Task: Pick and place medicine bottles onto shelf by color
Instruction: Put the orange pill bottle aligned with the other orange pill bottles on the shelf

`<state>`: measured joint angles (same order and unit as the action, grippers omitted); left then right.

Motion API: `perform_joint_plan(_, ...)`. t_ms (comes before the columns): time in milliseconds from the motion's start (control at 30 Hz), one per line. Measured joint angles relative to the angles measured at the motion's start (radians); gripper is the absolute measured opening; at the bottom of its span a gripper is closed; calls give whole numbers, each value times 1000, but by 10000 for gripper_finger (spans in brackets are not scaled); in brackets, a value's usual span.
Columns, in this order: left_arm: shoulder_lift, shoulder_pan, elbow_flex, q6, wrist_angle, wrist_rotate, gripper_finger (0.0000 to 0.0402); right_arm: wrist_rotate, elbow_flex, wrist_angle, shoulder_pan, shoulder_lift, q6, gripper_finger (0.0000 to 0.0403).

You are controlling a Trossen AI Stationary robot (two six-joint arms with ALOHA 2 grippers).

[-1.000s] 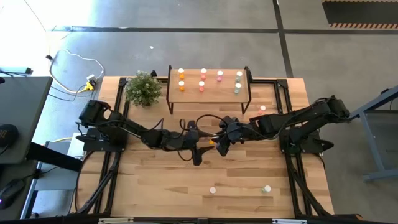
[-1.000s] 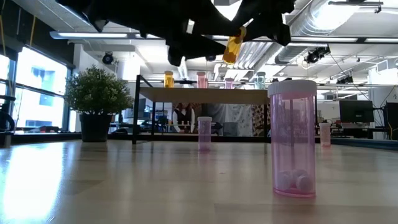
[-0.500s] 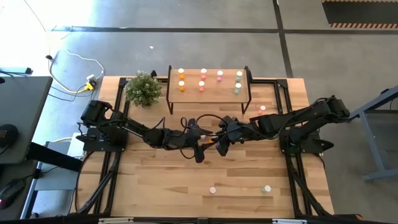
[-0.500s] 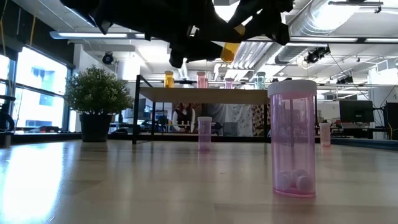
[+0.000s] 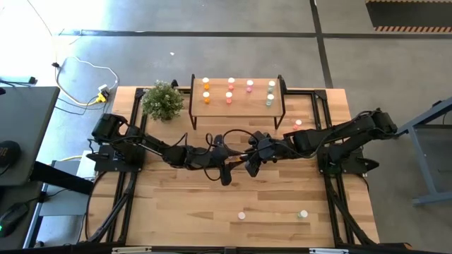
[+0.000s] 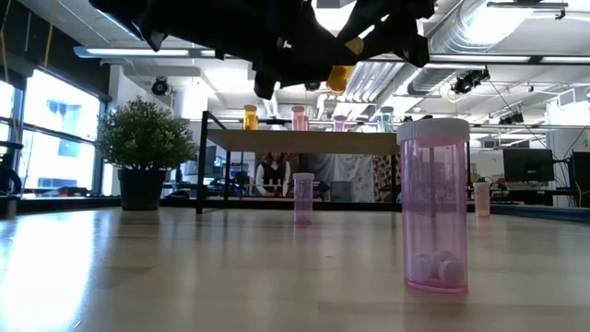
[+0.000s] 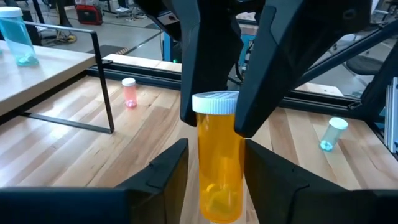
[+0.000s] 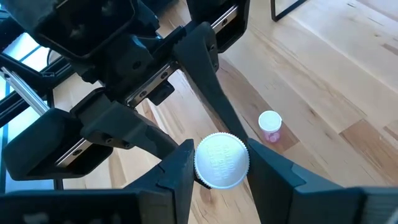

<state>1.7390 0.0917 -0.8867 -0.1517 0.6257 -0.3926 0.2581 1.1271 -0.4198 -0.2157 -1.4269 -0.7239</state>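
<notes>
An orange medicine bottle [image 7: 217, 168] with a white cap hangs in the air over the table's middle [image 5: 244, 160], held by my right gripper. My right gripper [image 8: 222, 177] is shut on its cap. My left gripper [image 7: 217, 186], reaching in from the table's left, is still closing on its orange body. The shelf [image 5: 238, 104] stands at the table's far edge. Several bottles stand upright on its wood top, among them orange [image 5: 206, 88], pink [image 5: 249, 86] and pale green [image 5: 271, 92]. My left gripper is closing on the lower half of the bottle's orange body [image 7: 219, 155] with its two fingers, which lie across the bottle. It comes roughly level from the table's left. The bottle is clear of the table. My right gripper pinches the white cap's rim [image 8: 205, 163] between its two fingers, which come over the cap end and run along the bottle. In the low view the bottle [image 6: 339, 76] hangs tilted, cap end higher.
A potted plant [image 5: 162, 100] stands left of the shelf. Loose bottles stand on the table: a pink one [image 5: 241, 215] and a green one [image 5: 303, 214] near the front edge, and a pink one [image 5: 297, 124] right of the shelf.
My left gripper has stayed at the orange bottle, and its fingers have come in around the bottle's body. The bottle, plain to see before, is now mostly covered in the low view. My right gripper and the bottle have stayed in place.
</notes>
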Motion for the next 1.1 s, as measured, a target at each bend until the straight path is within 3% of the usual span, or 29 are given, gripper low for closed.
perform_joint_plan(900,0,1,1,7,0,4,109,-25,0,-1,0,0,-8,124)
perform_joint_plan(1100,0,0,0,22,0,24,108,-26,0,-1,0,0,-2,150)
